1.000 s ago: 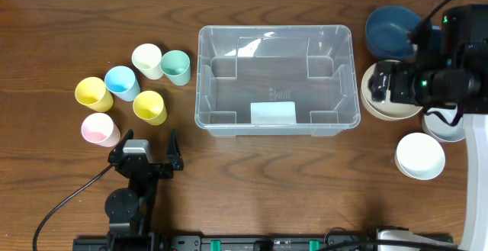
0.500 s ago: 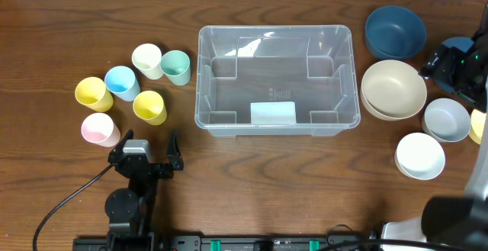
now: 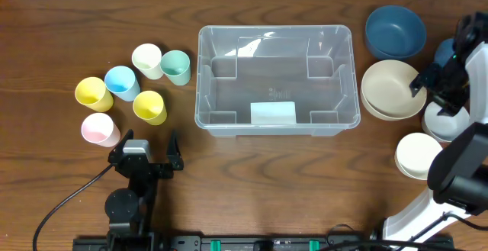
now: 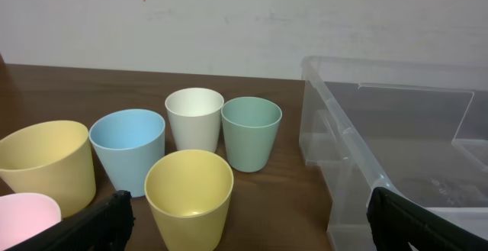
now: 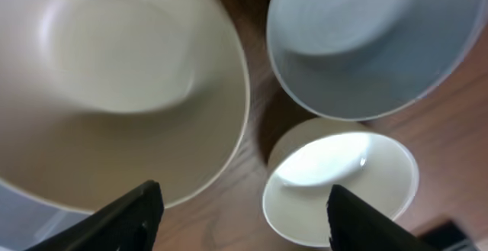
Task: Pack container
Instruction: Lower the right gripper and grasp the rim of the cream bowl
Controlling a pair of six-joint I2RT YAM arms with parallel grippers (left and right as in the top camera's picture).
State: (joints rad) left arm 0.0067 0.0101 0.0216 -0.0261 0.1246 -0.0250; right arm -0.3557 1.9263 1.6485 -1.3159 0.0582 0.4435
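Note:
The clear container (image 3: 274, 79) stands mid-table with nothing in it but a white label; its near corner shows in the left wrist view (image 4: 396, 152). My left gripper (image 3: 145, 150) rests open near the front edge, below several cups. In its wrist view a yellow cup (image 4: 189, 194) stands ahead between the wide-apart fingers of the left gripper (image 4: 248, 228). My right gripper (image 3: 433, 91) hovers at the beige bowl's (image 3: 390, 89) right rim. Seen from its wrist, the right gripper (image 5: 244, 220) is open above the beige bowl (image 5: 99, 91), a white bowl (image 5: 343, 175) and bare wood, holding nothing.
Cups at left: yellow (image 3: 94, 93), blue (image 3: 122, 82), white (image 3: 146, 60), green (image 3: 175, 67), a second yellow (image 3: 149, 107), pink (image 3: 100, 130). Bowls at right: dark blue (image 3: 394, 31), white (image 3: 415, 156), and pale grey-blue (image 5: 366, 37) partly under my right arm.
My right arm swung away toward the right edge, then came back to the beige bowl's right rim. The left arm, cups and container have not moved.

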